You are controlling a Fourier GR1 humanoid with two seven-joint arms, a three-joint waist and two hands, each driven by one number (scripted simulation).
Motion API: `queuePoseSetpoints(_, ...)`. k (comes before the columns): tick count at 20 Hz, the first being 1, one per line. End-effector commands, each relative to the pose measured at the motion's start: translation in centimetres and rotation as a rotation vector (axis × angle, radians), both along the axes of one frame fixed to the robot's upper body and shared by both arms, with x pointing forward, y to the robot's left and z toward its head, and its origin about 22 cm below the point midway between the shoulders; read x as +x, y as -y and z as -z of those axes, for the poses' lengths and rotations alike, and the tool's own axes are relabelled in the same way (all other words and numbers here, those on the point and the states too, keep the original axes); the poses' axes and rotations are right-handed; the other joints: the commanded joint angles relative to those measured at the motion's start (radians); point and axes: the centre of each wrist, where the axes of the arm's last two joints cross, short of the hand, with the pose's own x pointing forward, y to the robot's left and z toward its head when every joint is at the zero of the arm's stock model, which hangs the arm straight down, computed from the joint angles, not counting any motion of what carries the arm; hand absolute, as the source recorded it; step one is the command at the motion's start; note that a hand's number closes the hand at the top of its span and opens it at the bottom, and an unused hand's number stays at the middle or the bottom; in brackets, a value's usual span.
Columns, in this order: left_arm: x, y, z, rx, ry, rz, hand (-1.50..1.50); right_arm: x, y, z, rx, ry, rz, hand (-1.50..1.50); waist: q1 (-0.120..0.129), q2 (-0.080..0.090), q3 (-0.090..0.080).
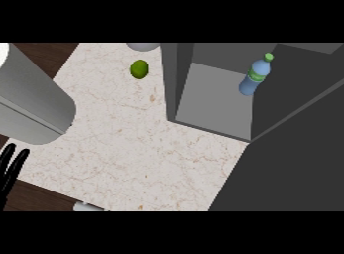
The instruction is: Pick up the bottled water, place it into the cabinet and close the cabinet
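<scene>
Your bottle is already inside the cabinet, standing a little tilted against the right inner wall, green cap up. No hand is on it. So the pick and the place look done, as far as this view goes.

What you have left is the closing. The cabinet's front is open, and the big dark panel filling the right side of the view is, by my reading, its door swung out over the counter (I can't see a hinge, so treat that as a guess). It has to be pushed back across the opening before the task counts as finished.

Your left hand rests at the lower left edge, fingers straight and spread, holding nothing. Your right hand does not show at all, so I cannot tell you where it is or how its fingers stand; it may be hidden behind the door.

A lime lies on the counter left of the cabinet, well apart from the opening, and should not get in the door's way. The grey cylinder at the left is also well clear.
</scene>
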Motion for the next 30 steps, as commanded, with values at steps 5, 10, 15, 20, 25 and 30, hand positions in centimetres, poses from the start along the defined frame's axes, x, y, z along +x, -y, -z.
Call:
queuePoseSetpoints(5, 0.1, -1.0, -0.1, 0.015, -0.008, -0.002, -1.50, 0.3, -2.4, -0.7, -0.122, 0.029, -0.175, 1.50, 0.001, 0.000, -0.003)
queuePoseSetpoints(10, 0.3, -1.2, -0.2, 0.007, 0.007, 0.004, -1.50, 1.1, -2.7, -1.2, -0.085, 0.060, -0.154, 1.50, -0.005, 0.003, -0.004)
queuePoseSetpoints(15, 0.5, -1.5, -0.4, 0.003, 0.014, -0.006, -1.50, 1.4, -3.1, -0.4, -0.041, -0.003, -0.156, 1.50, -0.008, 0.016, -0.002)
queuePoseSetpoints(20, 0.6, -1.5, -0.6, -0.002, 0.032, 0.015, -1.50, 1.5, -3.6, 0.8, 0.013, -0.100, -0.252, 1.50, 0.030, 0.039, 0.000)
queuePoseSetpoints(25, 0.9, -1.9, -0.8, 0.015, 0.041, 0.014, -1.50, 2.5, -3.6, 1.2, 0.064, -0.126, -0.232, 1.50, 0.034, 0.046, 0.001)
queuePoseSetpoints(30, 0.9, -2.3, -0.9, 0.008, 0.029, 0.013, -1.50, 4.3, -3.5, 1.0, 0.055, -0.130, -0.128, 1.50, 0.018, 0.036, 0.003)
